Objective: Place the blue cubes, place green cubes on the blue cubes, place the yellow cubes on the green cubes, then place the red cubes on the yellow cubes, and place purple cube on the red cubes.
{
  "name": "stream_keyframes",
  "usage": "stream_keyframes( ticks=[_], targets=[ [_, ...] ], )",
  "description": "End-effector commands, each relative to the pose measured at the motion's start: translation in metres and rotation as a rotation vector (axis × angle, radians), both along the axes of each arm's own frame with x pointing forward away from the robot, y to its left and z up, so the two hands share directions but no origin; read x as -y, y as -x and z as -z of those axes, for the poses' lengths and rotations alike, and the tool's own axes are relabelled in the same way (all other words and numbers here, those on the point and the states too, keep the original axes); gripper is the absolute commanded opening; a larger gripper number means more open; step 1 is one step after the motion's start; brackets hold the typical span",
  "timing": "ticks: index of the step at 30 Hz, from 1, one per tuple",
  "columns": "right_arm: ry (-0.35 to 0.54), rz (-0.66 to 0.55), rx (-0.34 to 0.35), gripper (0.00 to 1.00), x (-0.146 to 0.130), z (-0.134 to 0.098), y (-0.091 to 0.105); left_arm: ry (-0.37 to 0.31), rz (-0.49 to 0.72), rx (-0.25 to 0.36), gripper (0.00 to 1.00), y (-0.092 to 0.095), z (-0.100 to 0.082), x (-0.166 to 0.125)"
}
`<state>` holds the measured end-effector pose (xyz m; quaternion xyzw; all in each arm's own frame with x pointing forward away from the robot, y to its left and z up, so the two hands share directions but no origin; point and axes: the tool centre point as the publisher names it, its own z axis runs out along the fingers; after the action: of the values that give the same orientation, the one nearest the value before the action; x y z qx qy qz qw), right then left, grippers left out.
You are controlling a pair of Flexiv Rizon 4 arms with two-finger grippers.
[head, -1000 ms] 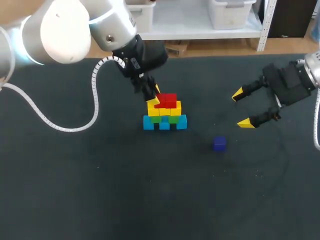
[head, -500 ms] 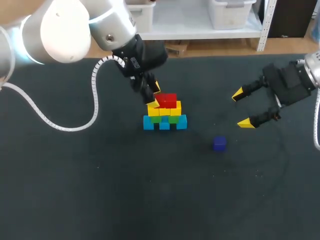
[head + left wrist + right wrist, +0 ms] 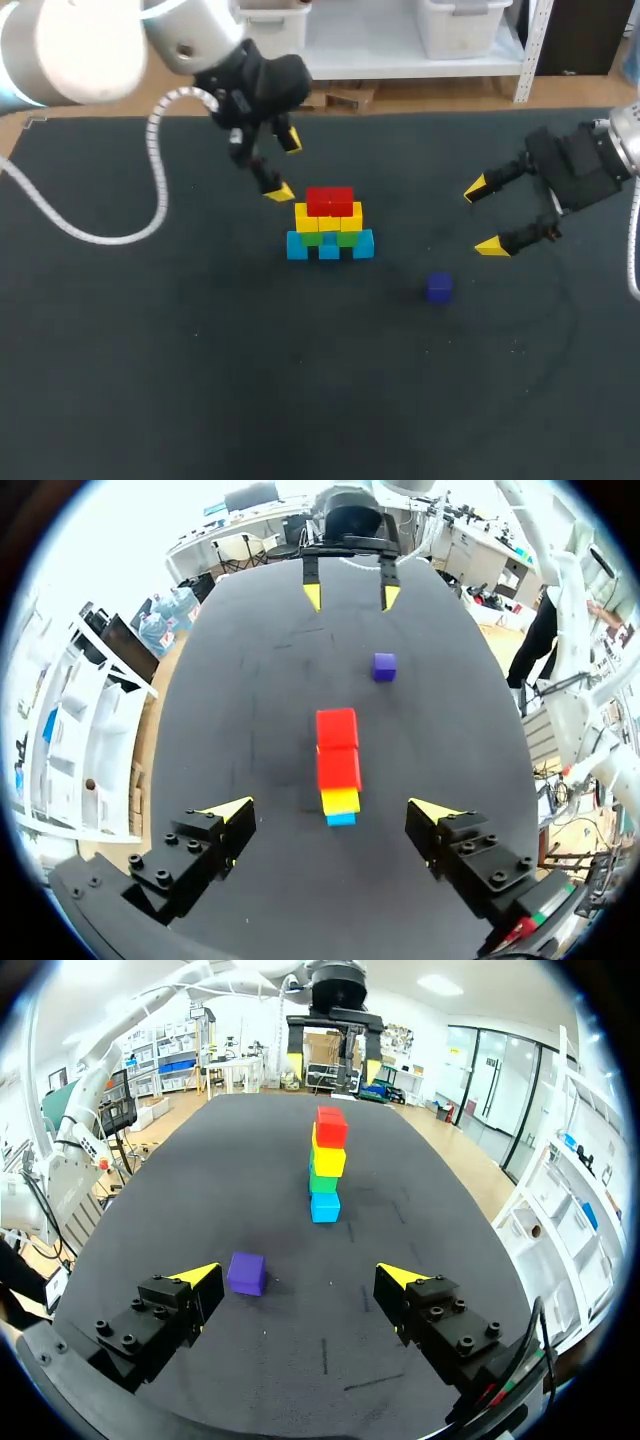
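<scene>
Small purple cube point(image 3: 439, 288) is lying alone on the dark surface point(image 3: 200, 380), at 4 o'clock from the stack. It has no long axis and is sitting flat. Right end effector point(image 3: 483, 217), spread and empty, is hanging at 1 o'clock from it. Advisable: straddle opposite faces, lift clear, and lower squarely onto the red cubes point(image 3: 330, 201), whose row is running 9-to-3. Left end effector point(image 3: 284, 167), spread, is hovering at 10 o'clock of the stack.

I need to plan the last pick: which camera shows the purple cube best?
The right wrist view: the purple cube lies close ahead of the open right gripper, large and unobstructed. The head view shows it small, apart from the cube stack. The left wrist view shows it small too, beyond the stack.
</scene>
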<state>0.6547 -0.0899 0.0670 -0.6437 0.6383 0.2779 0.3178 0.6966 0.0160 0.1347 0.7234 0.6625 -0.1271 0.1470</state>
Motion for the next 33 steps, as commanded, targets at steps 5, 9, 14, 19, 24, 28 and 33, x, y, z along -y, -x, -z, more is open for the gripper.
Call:
stream_keyframes(
  ticks=[5,9,14,19,24,28,33],
  targets=[
    [-0.002,-0.001,0.001,1.00,0.000,0.001,-0.001,0.041,0.000,0.079,1.00,0.039,-0.022,-0.057],
    [-0.002,-0.001,0.001,1.00,0.000,0.001,-0.001,0.033,0.012,0.084,1.00,0.044,-0.027,-0.079],
    [-0.002,-0.001,0.001,1.00,0.000,0.001,-0.001,0.062,0.009,0.080,1.00,0.049,-0.030,-0.109],
    [-0.002,-0.001,0.001,1.00,0.000,0.001,-0.001,0.067,0.016,0.076,1.00,0.050,-0.029,-0.135],
    [-0.002,-0.001,0.001,1.00,0.000,0.001,-0.001,0.094,0.020,0.077,1.00,0.049,-0.031,-0.154],
    [-0.002,-0.001,0.001,1.00,0.000,0.001,-0.001,0.102,0.040,0.069,1.00,0.048,-0.032,-0.160],
    [-0.002,-0.001,0.001,1.00,0.000,0.001,-0.001,0.092,0.081,0.057,1.00,0.050,-0.034,-0.166]
  ],
)
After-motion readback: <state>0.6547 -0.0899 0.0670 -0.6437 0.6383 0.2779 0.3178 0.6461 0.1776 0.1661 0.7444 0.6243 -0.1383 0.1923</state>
